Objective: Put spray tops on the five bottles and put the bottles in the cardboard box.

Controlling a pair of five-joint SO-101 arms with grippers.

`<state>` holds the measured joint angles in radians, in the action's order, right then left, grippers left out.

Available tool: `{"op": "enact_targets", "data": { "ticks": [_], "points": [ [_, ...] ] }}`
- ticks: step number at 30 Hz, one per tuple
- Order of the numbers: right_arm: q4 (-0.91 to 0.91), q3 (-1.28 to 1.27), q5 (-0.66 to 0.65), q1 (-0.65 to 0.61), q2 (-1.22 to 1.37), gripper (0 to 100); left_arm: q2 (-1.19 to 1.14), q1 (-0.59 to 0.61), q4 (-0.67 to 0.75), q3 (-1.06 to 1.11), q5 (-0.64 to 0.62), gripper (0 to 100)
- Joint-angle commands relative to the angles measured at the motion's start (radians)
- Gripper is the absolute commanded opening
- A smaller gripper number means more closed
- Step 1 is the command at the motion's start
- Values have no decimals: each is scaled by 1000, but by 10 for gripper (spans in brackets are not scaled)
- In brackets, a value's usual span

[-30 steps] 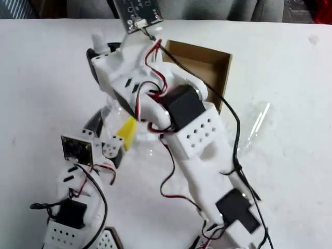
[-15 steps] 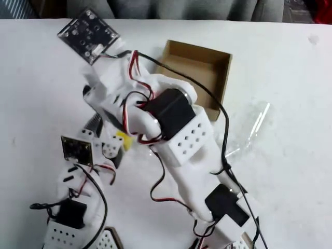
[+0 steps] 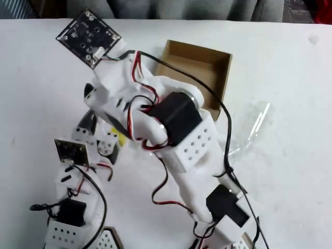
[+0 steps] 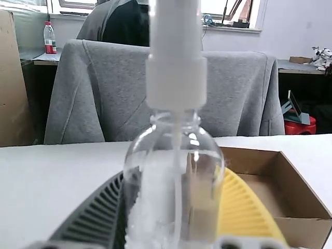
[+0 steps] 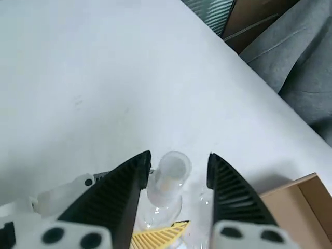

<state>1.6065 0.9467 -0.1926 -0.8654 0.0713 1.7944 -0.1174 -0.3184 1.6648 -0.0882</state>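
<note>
Holding a spray-topped bottle (image 4: 171, 155), left hand (image 4: 174, 179) sits near cardboard box (image 4: 293, 179).

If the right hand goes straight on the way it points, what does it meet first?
Probably the white spray top on the bottle, which sits between the right hand's open fingers; depth is unclear.

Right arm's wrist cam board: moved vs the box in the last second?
Yes. In the high view the camera board has swung toward the picture's left, away from the cardboard box.
</note>
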Motion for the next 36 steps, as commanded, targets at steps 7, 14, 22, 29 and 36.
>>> {"op": "enact_targets", "data": {
  "ticks": [7, 14, 22, 29, 36],
  "points": [
    [107, 247, 169, 4, -12, 133, 25, 12, 29, -5, 5, 20],
    [117, 178, 222, 105, -51, 25, 24, 12, -3, -5, 2, 20],
    [114, -278, 222, 128, -323, 16, 21, 10, -112, -66, -2, 20],
    [81, -720, 216, 128, -545, 16, 21, 8, -273, -187, -3, 20],
    [-30, -1099, 215, 125, -702, 16, 16, 10, -310, -203, -2, 20]
  ]
}}
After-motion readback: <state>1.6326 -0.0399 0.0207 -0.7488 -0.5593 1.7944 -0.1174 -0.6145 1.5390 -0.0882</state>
